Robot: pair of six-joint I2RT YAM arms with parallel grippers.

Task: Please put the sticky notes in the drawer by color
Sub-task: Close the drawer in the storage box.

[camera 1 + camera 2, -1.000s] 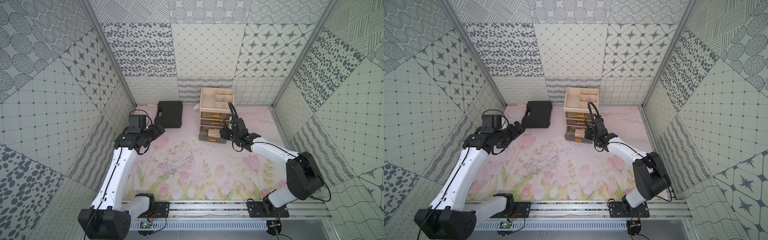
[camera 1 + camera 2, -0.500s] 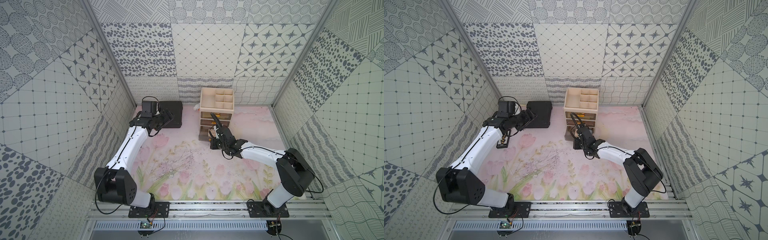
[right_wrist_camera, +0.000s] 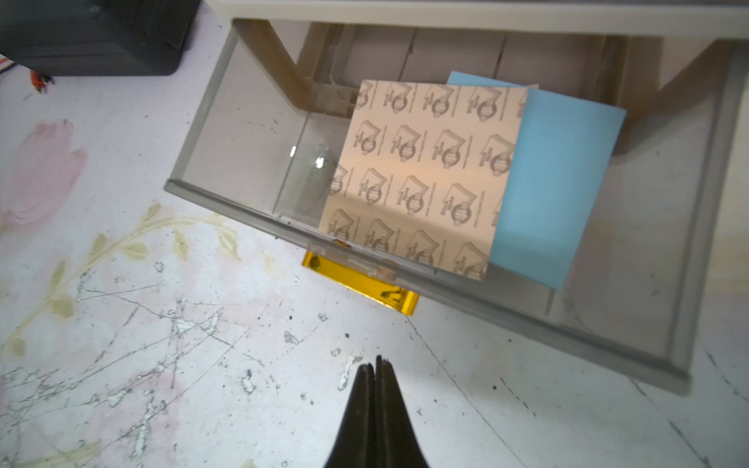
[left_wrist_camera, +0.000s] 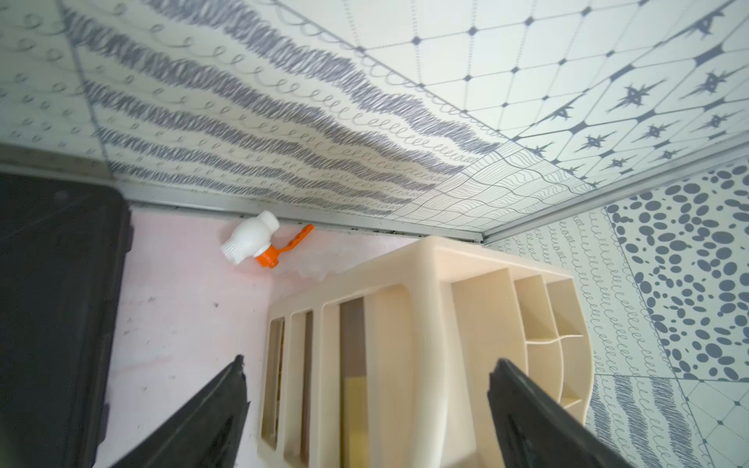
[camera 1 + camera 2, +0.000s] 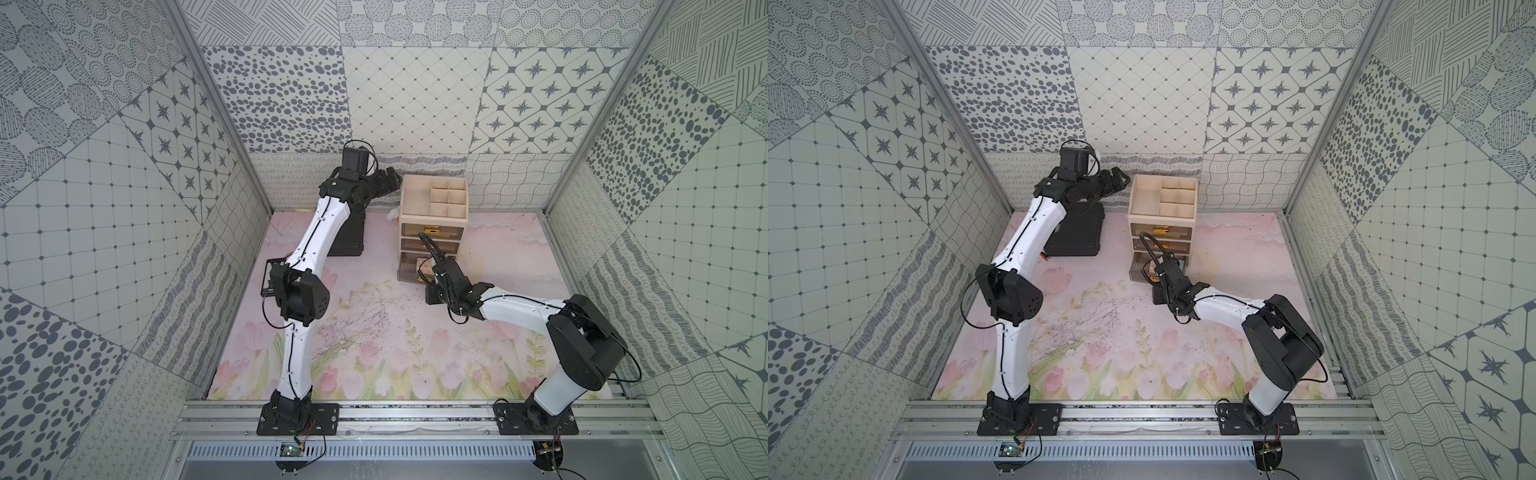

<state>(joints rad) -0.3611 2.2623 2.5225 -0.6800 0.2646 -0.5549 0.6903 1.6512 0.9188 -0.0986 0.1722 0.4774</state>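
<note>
Your right hand [image 3: 375, 364], pinched together, empty, faces the gold handle [image 3: 360, 285] of the open drawer [image 3: 227, 207] just ahead; your left hand [image 4: 369, 358] gapes wide.

A small cream plastic cabinet with three smoky see-through drawers [image 5: 432, 219] is set upright at the far middle of the table, close to the back wall. A split tray [image 5: 415, 193] is built into its top. The two upper drawers are pushed in. The bottom drawer [image 3: 259, 162], with its shiny gold handle [image 3: 360, 283], is pulled out to the near side. Inside it a light blue square paper note [image 3: 559, 182] is laid flat. It is partly covered by a salmon-pink square paper note printed with small grey marks [image 3: 421, 174].
</note>
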